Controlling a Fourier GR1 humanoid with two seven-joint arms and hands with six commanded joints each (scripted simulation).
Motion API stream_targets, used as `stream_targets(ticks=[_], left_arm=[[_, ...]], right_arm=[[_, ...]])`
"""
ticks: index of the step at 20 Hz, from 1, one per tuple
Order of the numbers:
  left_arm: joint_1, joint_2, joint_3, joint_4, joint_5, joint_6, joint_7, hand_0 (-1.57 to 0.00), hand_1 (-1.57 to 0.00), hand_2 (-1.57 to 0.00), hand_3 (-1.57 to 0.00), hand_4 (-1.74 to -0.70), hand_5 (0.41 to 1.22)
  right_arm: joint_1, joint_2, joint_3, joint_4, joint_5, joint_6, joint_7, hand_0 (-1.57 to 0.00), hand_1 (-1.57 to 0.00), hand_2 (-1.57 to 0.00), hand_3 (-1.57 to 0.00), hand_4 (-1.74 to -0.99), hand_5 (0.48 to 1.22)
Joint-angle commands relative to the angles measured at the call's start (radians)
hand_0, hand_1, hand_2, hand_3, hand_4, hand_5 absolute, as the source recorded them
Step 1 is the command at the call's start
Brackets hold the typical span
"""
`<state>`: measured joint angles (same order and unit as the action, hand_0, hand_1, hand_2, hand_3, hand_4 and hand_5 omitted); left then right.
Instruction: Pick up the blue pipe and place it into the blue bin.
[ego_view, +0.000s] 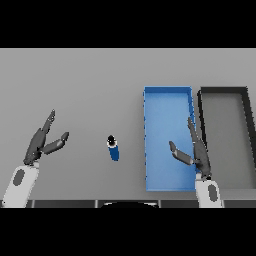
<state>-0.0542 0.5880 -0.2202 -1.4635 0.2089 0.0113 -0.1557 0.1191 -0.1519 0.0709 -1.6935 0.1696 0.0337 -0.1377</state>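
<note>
The blue pipe (114, 148), short with a dark cap at its far end, lies on the grey table a little left of centre. The blue bin (167, 95) is a long shallow tray to the pipe's right, with nothing seen inside it. My right hand (199, 154) hovers over the bin's near right part, fingers straight and thumb spread, holding nothing. At the left side my left hand (40, 142) is open too, well to the left of the pipe.
A black bin (223, 91) with a grey floor stands directly right of the blue bin, its walls nearly touching it. Grey table surface surrounds the pipe.
</note>
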Motion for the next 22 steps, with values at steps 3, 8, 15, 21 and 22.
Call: stream_targets(ticks=[3,8,15,21,22], left_arm=[[0.01,0.017,-0.009,-0.019,0.026,-0.057,-0.018,0.0,0.0,0.0,0.0,-0.97,0.594],[0.048,0.068,-0.09,-0.124,0.025,-0.173,0.01,0.0,0.0,0.0,0.0,-1.05,0.535],[0.058,-0.002,-0.239,-0.183,-0.067,-0.204,0.092,0.0,0.0,0.0,0.0,-1.14,0.455],[0.005,-0.131,-0.304,-0.107,-0.129,-0.179,0.079,0.0,0.0,0.0,0.0,-1.15,0.459],[-0.008,-0.158,-0.308,-0.091,-0.132,-0.172,0.07,0.0,0.0,0.0,0.0,-1.16,0.46]], right_arm=[[-0.011,0.001,0.006,-0.004,0.005,0.0,0.032,0.0,0.0,0.0,0.0,-1.197,0.621],[-0.014,-0.01,0.007,-0.008,0.004,0.01,0.027,0.0,0.0,0.0,0.0,-1.176,0.615],[-0.006,0.001,0.014,-0.019,0.005,0.008,0.052,0.0,0.0,0.0,0.0,-1.195,0.617],[-0.009,0.003,0.01,-0.014,-0.002,0.012,0.049,0.0,0.0,0.0,0.0,-1.214,0.624],[0.007,0.0,0.009,-0.022,-0.002,0.012,0.047,0.0,0.0,0.0,0.0,-1.211,0.622]])
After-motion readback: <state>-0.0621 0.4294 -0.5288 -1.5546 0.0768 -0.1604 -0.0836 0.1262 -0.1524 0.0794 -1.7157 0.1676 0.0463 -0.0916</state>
